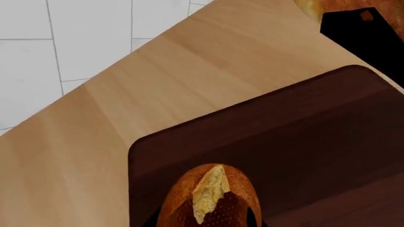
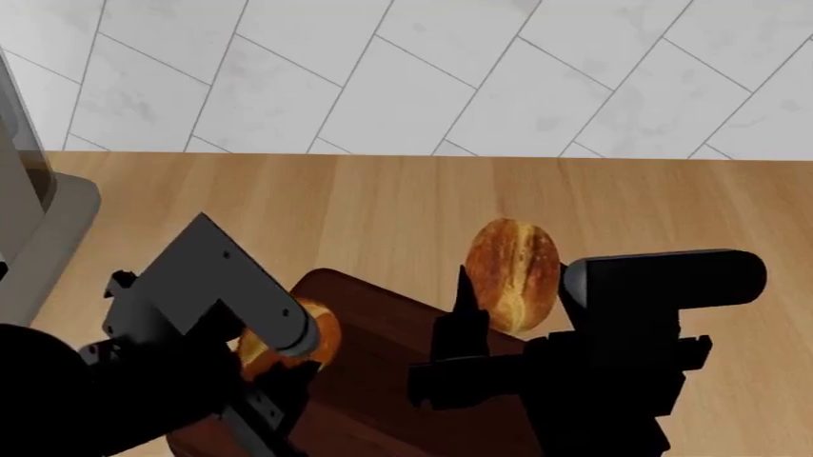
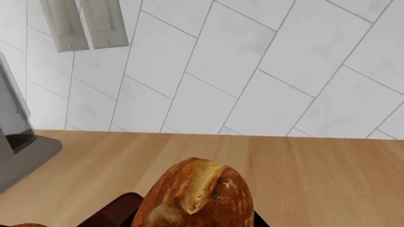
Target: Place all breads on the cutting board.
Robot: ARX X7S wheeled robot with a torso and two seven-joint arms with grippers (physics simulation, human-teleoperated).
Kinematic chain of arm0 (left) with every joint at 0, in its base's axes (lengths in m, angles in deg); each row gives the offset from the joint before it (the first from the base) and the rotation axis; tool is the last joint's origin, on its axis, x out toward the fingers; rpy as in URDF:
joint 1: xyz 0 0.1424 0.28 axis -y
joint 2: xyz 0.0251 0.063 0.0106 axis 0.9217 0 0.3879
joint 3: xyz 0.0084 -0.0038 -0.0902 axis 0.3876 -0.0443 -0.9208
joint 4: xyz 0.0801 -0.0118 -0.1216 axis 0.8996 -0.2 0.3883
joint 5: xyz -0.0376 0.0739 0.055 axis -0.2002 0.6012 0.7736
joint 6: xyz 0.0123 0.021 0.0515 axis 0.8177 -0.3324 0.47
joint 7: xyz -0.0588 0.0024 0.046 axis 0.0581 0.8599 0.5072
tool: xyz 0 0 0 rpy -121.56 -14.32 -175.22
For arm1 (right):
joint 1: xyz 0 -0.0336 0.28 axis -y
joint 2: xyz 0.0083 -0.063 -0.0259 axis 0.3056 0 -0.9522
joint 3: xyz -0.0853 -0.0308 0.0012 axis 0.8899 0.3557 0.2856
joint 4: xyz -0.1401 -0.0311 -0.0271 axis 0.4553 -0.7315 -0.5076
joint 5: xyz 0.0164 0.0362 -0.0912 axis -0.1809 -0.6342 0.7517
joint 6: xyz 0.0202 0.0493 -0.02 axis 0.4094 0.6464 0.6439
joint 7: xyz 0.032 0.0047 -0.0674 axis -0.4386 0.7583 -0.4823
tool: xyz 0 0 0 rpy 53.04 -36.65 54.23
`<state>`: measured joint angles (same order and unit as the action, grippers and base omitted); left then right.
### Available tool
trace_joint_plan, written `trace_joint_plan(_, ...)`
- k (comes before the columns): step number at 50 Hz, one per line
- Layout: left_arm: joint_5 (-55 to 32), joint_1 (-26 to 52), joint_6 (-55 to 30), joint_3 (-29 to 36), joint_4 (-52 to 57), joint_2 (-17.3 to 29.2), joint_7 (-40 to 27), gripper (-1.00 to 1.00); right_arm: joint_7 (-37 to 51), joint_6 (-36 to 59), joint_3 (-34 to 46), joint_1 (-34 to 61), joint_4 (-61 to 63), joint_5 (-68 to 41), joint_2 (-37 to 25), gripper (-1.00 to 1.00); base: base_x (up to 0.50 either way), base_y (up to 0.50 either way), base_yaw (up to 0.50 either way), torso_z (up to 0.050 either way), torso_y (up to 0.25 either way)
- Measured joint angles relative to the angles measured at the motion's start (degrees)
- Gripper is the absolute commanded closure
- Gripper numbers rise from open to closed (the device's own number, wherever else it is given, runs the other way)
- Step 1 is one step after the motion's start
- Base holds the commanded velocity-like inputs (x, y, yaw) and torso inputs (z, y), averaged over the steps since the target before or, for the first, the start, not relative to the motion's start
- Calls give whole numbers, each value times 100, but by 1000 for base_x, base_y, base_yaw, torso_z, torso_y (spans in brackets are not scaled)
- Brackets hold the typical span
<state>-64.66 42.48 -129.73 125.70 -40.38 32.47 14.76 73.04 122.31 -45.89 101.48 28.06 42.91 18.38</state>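
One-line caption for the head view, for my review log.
Left gripper holds a round roll over the cutting board; the oval loaf is at the right gripper.

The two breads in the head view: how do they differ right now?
The round roll sits over the cutting board, mostly hidden behind the left arm; the oval loaf is in plain view, over the countertop at the board's far edge.
The roll looks smaller and rounder; the loaf is longer, with paler streaks.
Both are golden-brown and crusty, and each sits right at a wrist camera, so each seems to be at a hand; neither grip shows clearly.
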Motion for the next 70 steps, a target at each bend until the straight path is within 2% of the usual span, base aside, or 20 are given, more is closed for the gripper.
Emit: trace_joint_plan(70, 963, 127, 633, 787, -1556, -593, 1314, 100, 404, -37, -105, -8, 94, -541, -5, 100, 13, -4, 2, 0, 0)
